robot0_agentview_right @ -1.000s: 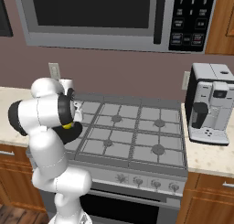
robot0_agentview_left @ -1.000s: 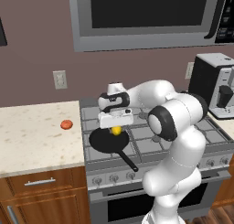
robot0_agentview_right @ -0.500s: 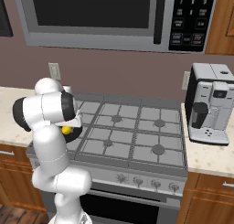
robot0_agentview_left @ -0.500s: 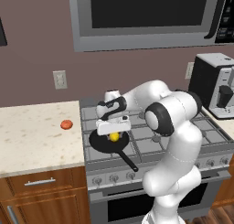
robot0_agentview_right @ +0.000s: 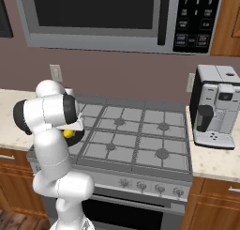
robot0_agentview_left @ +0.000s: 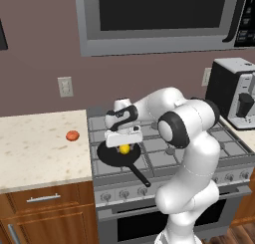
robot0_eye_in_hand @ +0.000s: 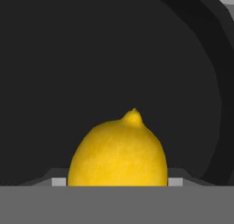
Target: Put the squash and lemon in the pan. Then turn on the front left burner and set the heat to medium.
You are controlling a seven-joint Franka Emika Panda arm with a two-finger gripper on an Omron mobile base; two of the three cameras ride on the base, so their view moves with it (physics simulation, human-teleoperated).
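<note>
Over the last second I lowered my gripper (robot0_agentview_left: 123,147) into the pan (robot0_agentview_left: 110,156) on the front left burner, the lemon (robot0_eye_in_hand: 118,155) between my fingers; whether they had released it I could not tell. The squash (robot0_agentview_left: 72,135) remained on the counter (robot0_agentview_left: 35,148), just left of the stove.

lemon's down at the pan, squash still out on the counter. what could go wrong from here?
1. The lemon sits between the gripper fingers over the pan; being round, it may roll when freed.
2. Lifting off could nudge the pan's handle.
3. The squash lies on the counter just left of the stove; a short reach.
</note>
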